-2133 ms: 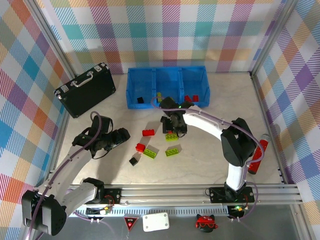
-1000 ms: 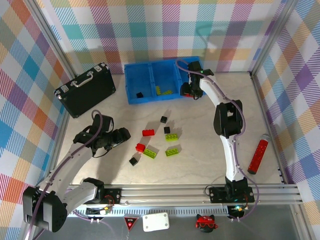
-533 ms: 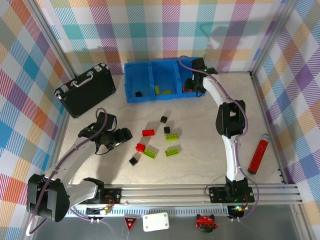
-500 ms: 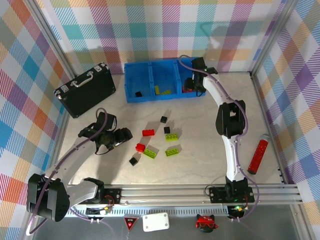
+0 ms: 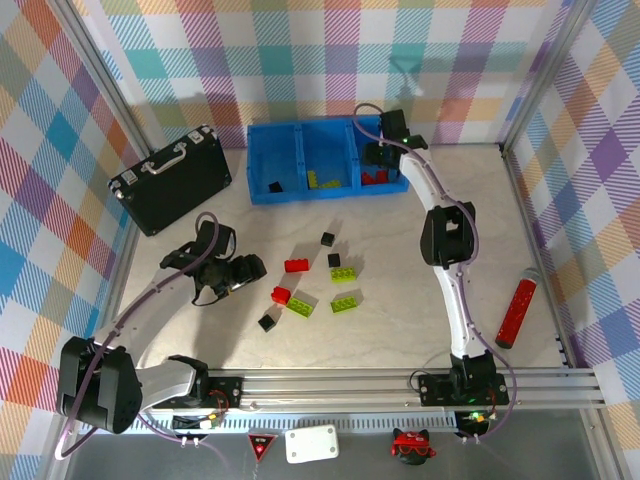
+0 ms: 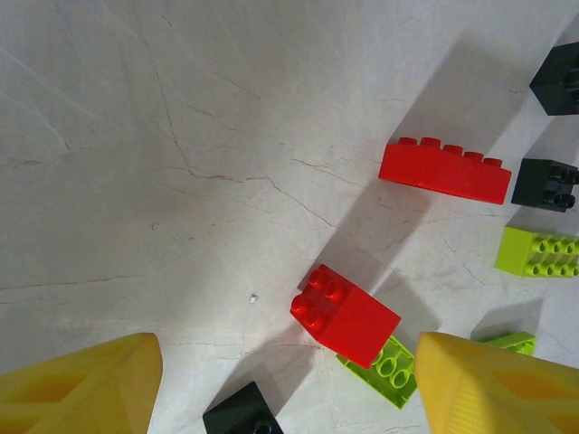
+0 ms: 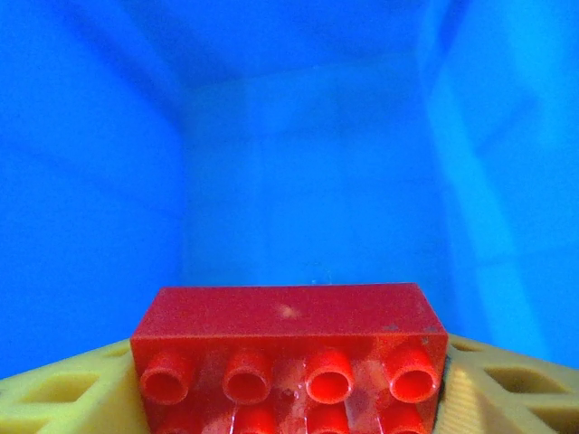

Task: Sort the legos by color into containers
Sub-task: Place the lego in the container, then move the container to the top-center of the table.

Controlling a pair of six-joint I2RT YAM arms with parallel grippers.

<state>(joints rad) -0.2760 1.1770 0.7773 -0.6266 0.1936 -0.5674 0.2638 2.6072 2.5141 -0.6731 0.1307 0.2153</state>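
Entry: sort under halfway. The blue tray has one black cube in its left compartment, lime pieces in the middle and red in the right, while eight legos lie loose on the table: two red, three lime, three black. My right gripper is low in the right compartment with a red brick between its fingers, flush against both pads; it is a glossy, faintly scuffed two-by-four, studs toward the wrist camera. My left gripper hangs wide open and empty over bare table, left of a red two-by-two brick.
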